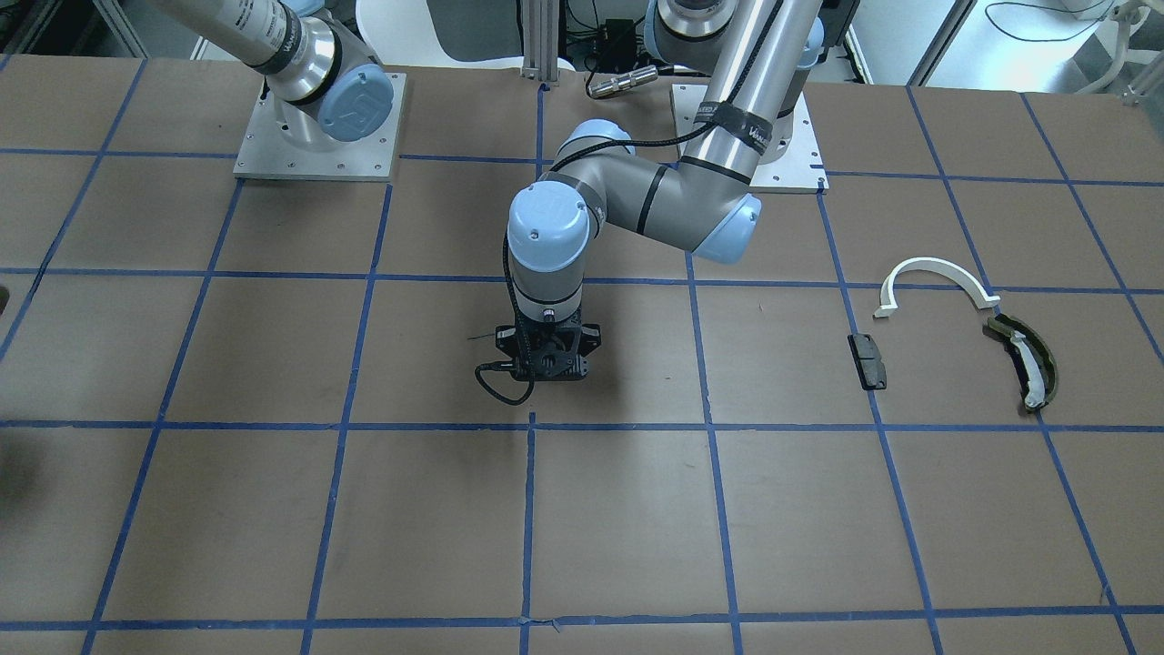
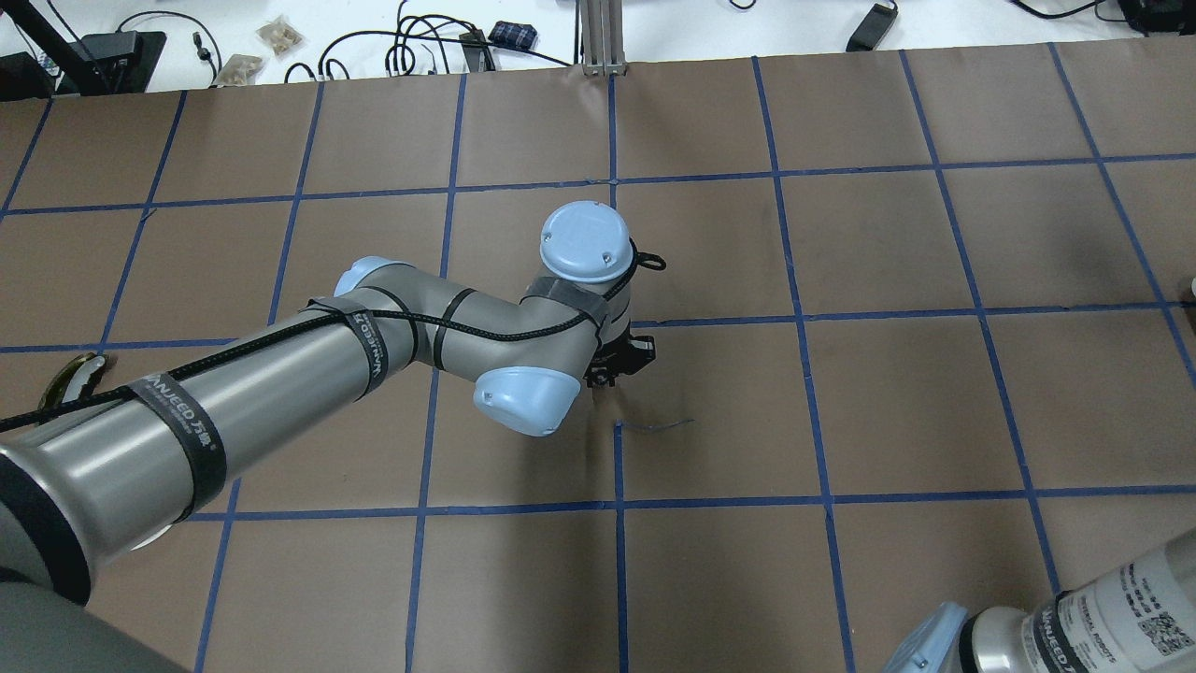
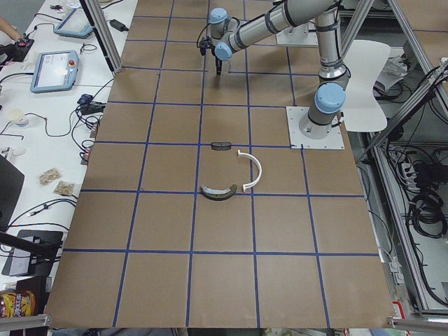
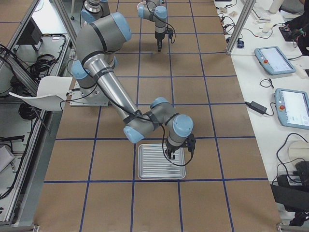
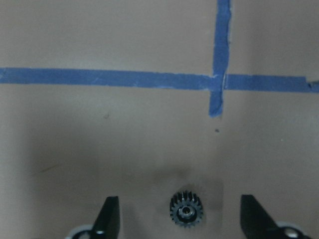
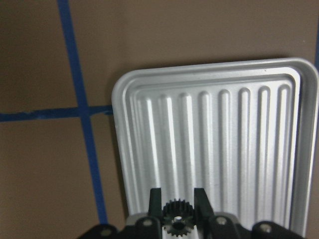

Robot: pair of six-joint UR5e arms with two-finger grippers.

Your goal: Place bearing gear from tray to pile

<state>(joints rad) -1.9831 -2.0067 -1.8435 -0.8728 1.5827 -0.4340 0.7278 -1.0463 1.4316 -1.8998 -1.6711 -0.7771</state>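
Holding a gear (image 6: 175,225) tight in my right hand (image 6: 178,205) over the tray (image 6: 209,124), I should lift it straight up. My left hand (image 5: 182,211) is wide open around a second gear (image 5: 186,213) on the counter (image 5: 99,129), far from the pile (image 1: 1026,353); I should center, then close gently.
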